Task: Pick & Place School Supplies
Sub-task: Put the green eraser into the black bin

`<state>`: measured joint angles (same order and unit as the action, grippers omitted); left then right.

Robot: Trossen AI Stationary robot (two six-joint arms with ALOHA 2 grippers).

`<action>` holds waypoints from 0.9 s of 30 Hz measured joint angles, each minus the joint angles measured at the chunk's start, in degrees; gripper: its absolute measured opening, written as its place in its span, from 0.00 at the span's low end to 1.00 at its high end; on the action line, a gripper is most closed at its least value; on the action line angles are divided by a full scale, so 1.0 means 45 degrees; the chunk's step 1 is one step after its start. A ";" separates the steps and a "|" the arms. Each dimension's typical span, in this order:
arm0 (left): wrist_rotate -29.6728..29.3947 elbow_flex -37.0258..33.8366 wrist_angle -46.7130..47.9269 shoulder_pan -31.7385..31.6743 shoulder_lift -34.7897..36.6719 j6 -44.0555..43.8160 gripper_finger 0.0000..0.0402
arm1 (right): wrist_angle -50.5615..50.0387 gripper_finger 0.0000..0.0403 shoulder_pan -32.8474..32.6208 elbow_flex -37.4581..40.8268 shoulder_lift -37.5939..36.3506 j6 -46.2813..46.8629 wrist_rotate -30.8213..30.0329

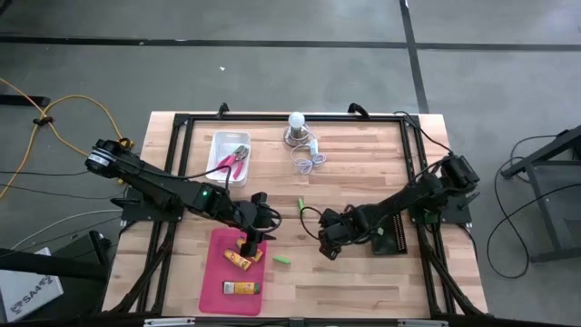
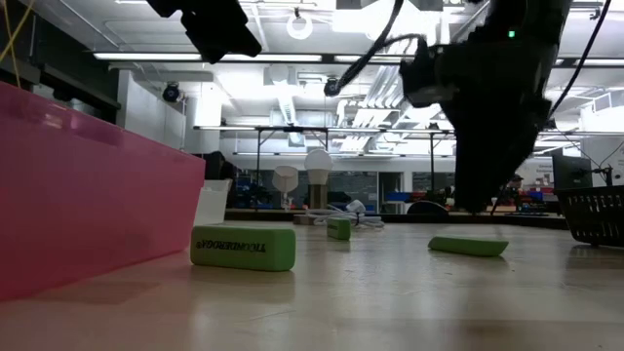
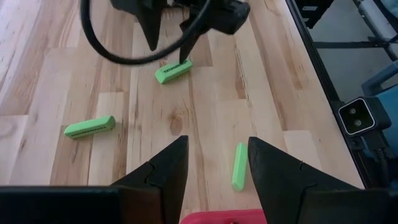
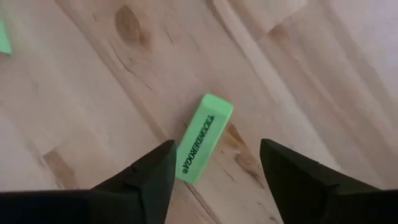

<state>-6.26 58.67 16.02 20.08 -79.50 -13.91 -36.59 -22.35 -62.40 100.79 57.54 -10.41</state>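
Note:
My right gripper point(image 4: 216, 146) hangs open just above the table. It points steeply down, with one finger on either side of a green eraser point(image 4: 205, 137) that lies flat on the wood. Whether a finger touches it I cannot tell. The left wrist view shows that same eraser point(image 3: 173, 70) under my right gripper point(image 3: 169, 50). Two more green erasers point(image 1: 283, 260) point(image 1: 300, 205) lie loose on the table. My left gripper point(image 3: 217, 142) is open with nothing in it, over the pink tray's point(image 1: 218, 291) right edge. Orange-yellow pieces point(image 1: 238, 261) point(image 1: 241, 288) lie in the tray.
A white bin point(image 1: 221, 145) at the back left holds pink-handled pliers point(image 1: 234, 159). A white bulb point(image 1: 296, 123) with its coiled cord point(image 1: 309, 159) stands at the back centre. Bare wood lies along the near right of the table.

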 joint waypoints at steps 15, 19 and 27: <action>0.0039 -0.0005 0.0095 0.0000 0.0000 0.0000 0.40 | 0.0744 0.52 -0.0010 0.0011 0.0803 0.0276 0.0104; 0.0039 -0.0005 0.0115 0.0000 0.0000 0.0000 0.40 | 0.1044 0.52 -0.0010 0.0006 0.1088 0.0268 0.0306; 0.0045 -0.0005 0.0178 0.0000 0.0000 0.0000 0.40 | 0.1106 0.52 0.0000 -0.0013 0.1245 0.0261 0.0366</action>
<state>-6.06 58.65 16.82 20.08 -79.50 -13.91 -31.62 -22.35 -62.46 106.39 58.72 -8.76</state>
